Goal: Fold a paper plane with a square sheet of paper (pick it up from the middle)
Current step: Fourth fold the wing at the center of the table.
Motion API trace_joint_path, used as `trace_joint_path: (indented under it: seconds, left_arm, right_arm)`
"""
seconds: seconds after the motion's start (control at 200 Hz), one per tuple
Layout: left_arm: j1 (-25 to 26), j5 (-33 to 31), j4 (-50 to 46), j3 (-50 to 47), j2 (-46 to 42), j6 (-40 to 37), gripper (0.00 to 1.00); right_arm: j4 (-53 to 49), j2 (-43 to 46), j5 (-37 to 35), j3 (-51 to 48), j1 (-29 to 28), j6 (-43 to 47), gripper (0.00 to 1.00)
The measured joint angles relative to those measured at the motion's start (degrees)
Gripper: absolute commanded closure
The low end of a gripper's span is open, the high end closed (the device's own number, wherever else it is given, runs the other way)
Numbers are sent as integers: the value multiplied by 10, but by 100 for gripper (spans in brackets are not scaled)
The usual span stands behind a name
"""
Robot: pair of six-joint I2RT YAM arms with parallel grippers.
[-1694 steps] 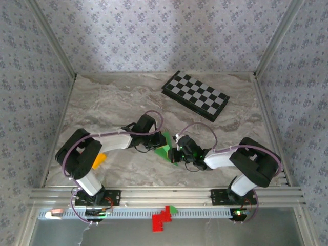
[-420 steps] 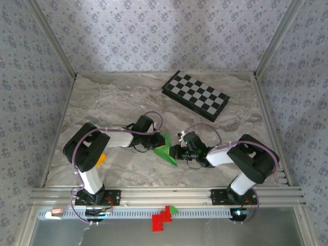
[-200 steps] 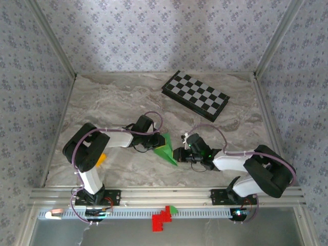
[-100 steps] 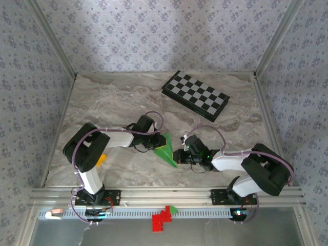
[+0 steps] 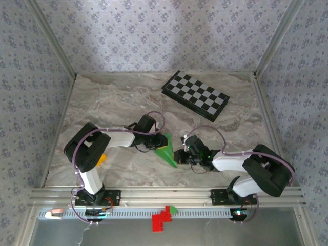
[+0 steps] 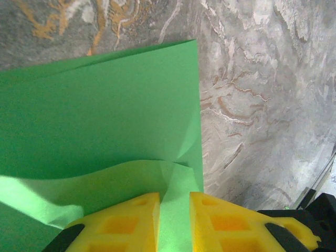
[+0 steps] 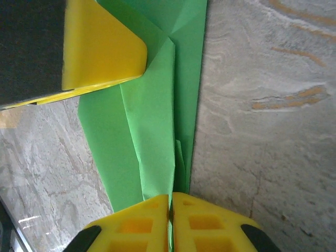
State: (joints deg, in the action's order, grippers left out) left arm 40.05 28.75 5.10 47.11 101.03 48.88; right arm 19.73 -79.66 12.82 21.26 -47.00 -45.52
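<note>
Left wrist: left end effector (image 6: 174, 198) on edge-cropped paper plane (image 6: 105, 115); right end effector (image 7: 170, 199) likewise.

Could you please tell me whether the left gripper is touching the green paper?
Touching. The left wrist view shows the parted jaws of the left gripper pressing on the green paper.

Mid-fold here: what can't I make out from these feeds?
Top external: green paper too small to read its creases; left gripper and right gripper cover its edges.
Left wrist: paper runs off left and bottom edges; fingers hide the part beneath them.
Right wrist: paper's far end cut off by the top edge.
Orange block: partly behind the left arm.
</note>
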Motion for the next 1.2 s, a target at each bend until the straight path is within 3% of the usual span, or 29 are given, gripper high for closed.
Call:
trace_joint_path:
  seconds: [0.31,0.72,1.204]
  left_arm:
    - [1,0,-4,2,5,-4,78]
    - [1,0,-5,2,5,-5,78]
    - [1,0,-9,5,0,-5,72]
  right_arm:
    - [-18,50,5,-1,31,10,73]
    - [14,-38,53,41,44,10,68]
    - [53,-75,65,49,43,-2,91]
